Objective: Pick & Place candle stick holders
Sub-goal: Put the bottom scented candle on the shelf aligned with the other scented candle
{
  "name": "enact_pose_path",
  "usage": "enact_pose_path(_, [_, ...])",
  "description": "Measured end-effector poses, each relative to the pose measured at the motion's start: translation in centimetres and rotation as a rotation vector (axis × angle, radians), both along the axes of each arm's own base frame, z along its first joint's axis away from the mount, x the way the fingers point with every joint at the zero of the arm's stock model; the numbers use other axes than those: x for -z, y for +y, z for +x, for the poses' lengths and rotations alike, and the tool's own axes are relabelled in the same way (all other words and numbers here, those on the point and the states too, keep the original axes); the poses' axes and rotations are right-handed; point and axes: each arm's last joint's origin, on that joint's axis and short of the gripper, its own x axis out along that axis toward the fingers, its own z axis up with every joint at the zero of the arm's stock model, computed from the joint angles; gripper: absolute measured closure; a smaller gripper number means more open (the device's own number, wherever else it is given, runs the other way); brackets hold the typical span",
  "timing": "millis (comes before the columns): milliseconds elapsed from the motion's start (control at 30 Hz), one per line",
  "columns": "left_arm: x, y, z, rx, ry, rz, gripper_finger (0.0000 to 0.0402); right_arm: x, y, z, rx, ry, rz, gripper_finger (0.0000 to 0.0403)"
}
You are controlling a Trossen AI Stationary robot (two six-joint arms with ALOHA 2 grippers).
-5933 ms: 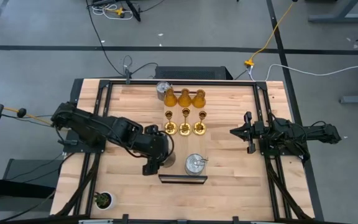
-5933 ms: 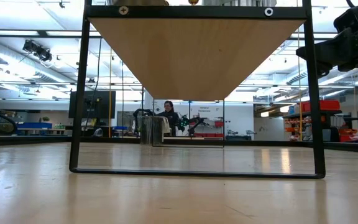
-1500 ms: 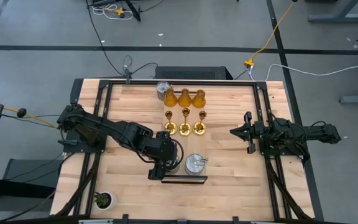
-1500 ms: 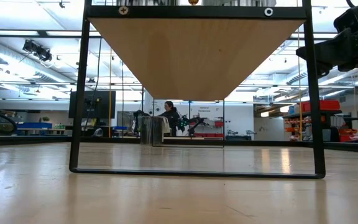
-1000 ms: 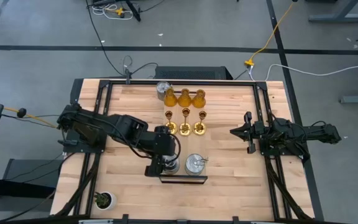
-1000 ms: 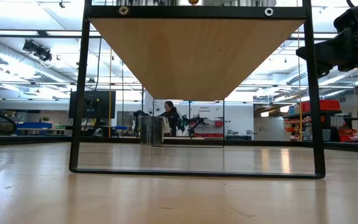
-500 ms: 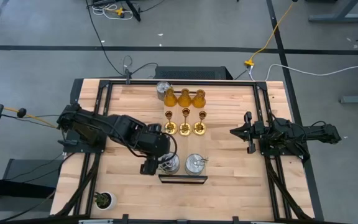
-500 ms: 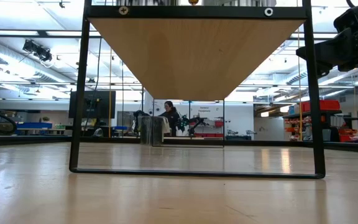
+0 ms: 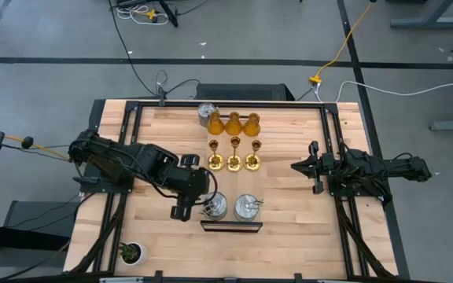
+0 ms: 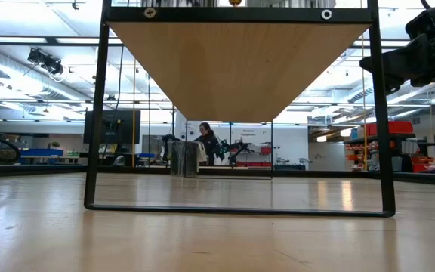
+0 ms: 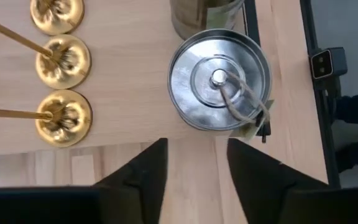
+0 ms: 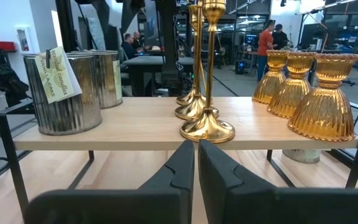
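On a raised wooden shelf [image 12: 123,138] stand three gold thin-stemmed holders [image 9: 234,162] and three amber bell-shaped ones [image 9: 233,123], and on the table past its far left corner a silver one [image 9: 206,114]. Two more silver holders [image 9: 216,206] [image 9: 247,207] rest on their bases near the shelf's near edge. My left gripper [image 9: 201,207] is open just left of the nearer silver holder [image 11: 219,81], with nothing between its fingers [image 11: 145,174]. Off the shelf's right side, my right gripper [image 9: 297,167] is shut and level, pointing at the holders [image 12: 207,127].
The shelf stands on a black frame [image 10: 240,208], whose bar [image 9: 230,226] runs along the near side. A small green potted plant [image 9: 130,252] sits at the table's near left corner. Bare wood lies on either side of the shelf. A person [image 10: 205,140] is in the room behind.
My left gripper has drawn back from the left silver holder toward the table's left edge. The holder, half covered by the gripper a second ago, now stands in plain sight on the shelf beside the other silver one.
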Motion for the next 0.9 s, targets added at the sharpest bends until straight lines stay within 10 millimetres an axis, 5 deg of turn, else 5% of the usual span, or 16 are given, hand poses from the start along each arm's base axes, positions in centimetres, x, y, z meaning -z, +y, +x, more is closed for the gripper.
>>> enact_pose_path(533, [0.2,0.2,-0.6,0.050,0.055,0.071,0.0389,0.0,0.0,0.0,0.000,0.000,0.000,0.0376])
enact_pose_path(900, [4.1,-0.1,-0.5,0.081,0.160,0.095,0.0396,0.0,0.0,0.0,0.000,0.000,0.000,0.0376])
